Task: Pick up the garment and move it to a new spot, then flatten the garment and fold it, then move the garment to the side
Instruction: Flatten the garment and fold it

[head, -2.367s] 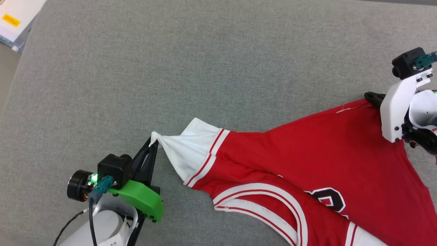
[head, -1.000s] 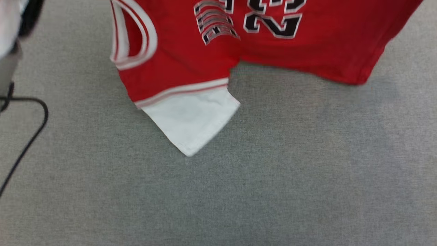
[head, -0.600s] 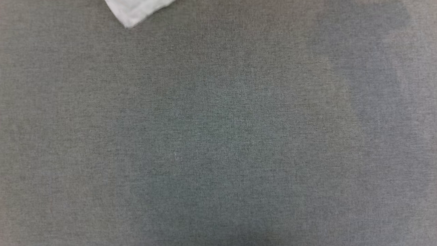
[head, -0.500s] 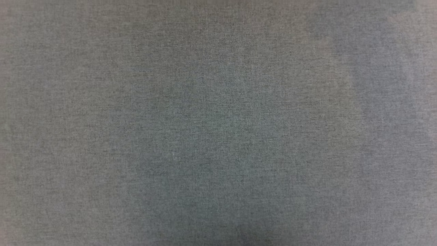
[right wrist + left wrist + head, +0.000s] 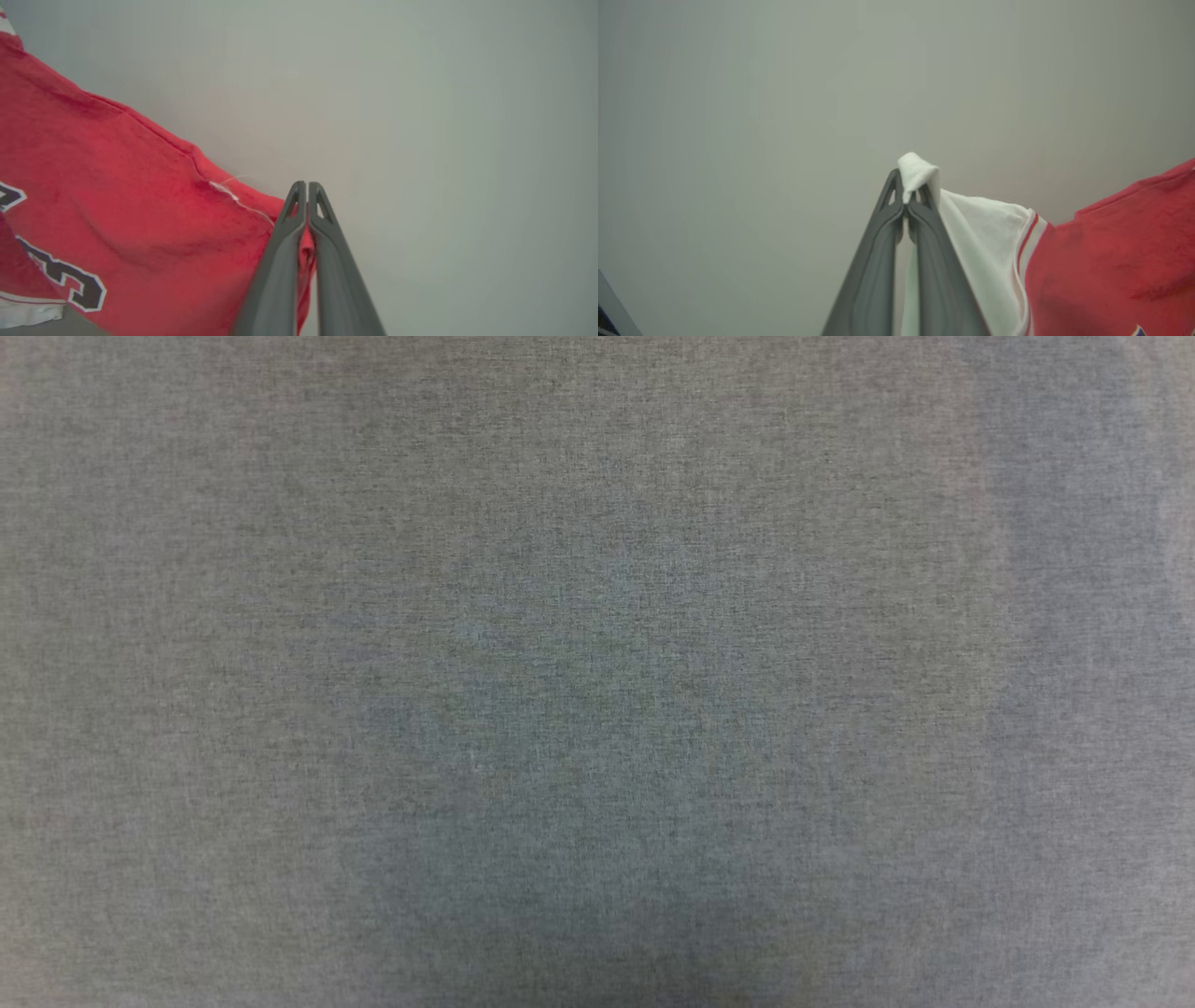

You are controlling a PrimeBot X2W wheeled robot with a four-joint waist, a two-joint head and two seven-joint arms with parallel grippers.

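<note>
a flat grey woven fabric surface (image 5: 187, 616) with a fine heathered weave lies under the head view. a soft darker shadow (image 5: 560, 859) sits on its lower middle, and a dim bluish band (image 5: 1055, 616) runs top to bottom near the right edge. behind both wrist views is a plain pale grey expanse (image 5: 738, 93), blurred and evenly lit. a dark sliver (image 5: 607, 317) with a pale edge cuts the left wrist view's bottom-left corner.

Our left tool (image 5: 908, 189) has its 2 dark fingers pressed together, pinching a white fold of the garment (image 5: 1101, 261) at the tips. Our right tool (image 5: 307, 186) is likewise clamped, with red cloth caught between its 2 fingers.
</note>
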